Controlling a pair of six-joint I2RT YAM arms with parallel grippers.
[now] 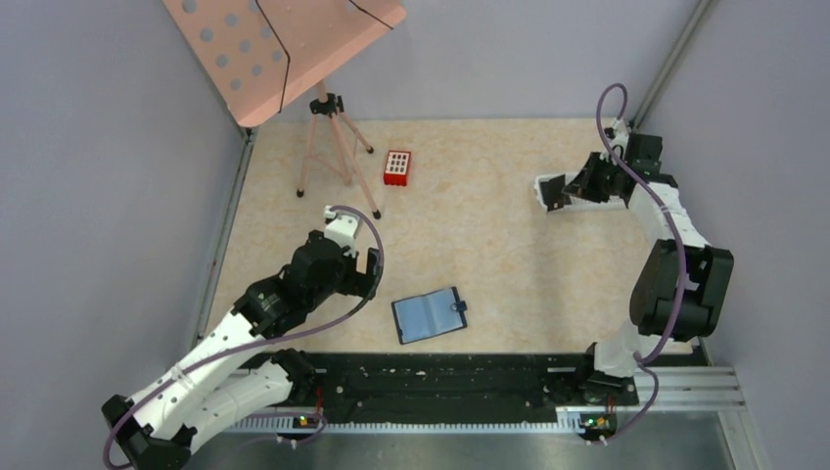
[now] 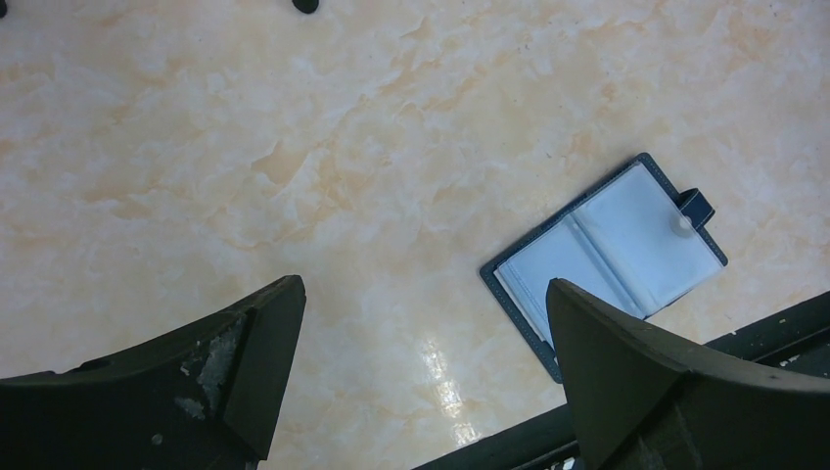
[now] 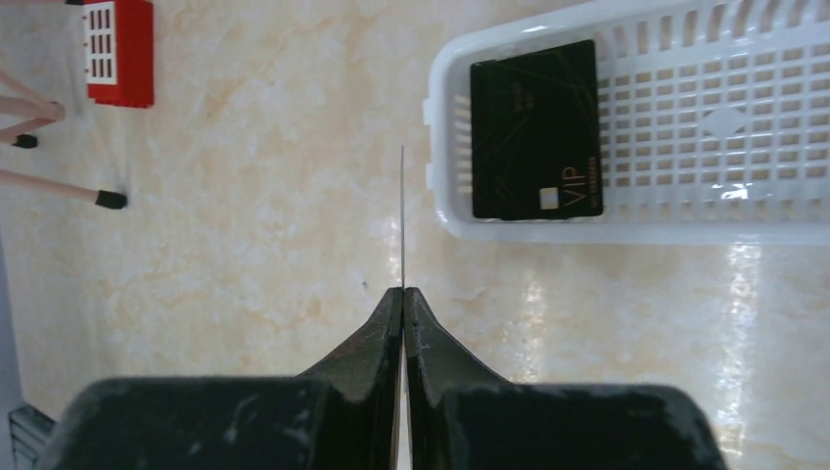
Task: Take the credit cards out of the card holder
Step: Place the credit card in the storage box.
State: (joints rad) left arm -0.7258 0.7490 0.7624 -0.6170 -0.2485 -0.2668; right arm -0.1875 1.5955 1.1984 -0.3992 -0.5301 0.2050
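Above marbled table [image 3: 245, 245], right pincer [image 3: 402, 291] pinches apparently a credit card [image 3: 402, 215].

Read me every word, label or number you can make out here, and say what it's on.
"VIP": on the black card lying in the white tray.
Fine print on that card: too small to read.
On the thin card held edge-on in the right hand: no face shows.
On the blue card holder and the red block: nothing readable.
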